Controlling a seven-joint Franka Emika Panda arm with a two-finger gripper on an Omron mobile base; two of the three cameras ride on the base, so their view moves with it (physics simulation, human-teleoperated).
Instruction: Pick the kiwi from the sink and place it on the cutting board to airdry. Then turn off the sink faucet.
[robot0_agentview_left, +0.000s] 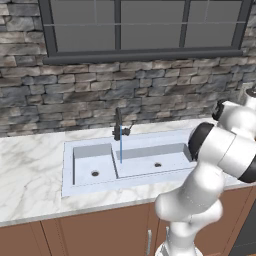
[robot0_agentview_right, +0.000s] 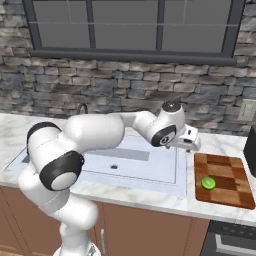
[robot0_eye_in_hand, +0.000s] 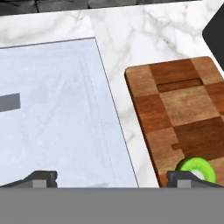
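Stone wall (robot0_agentview_left: 75, 95), window (robot0_agentview_left: 145, 25), marble counter (robot0_agentview_left: 30, 170)

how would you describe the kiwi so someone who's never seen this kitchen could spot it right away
Find the pale double-basin sink set in the marble counter under the window, then look just to its right at the checkered brown cutting board. The kiwi lies on the board's near left part, a small rounded fruit. It is the one bright lime-green thing among the browns, greys and whites around it.
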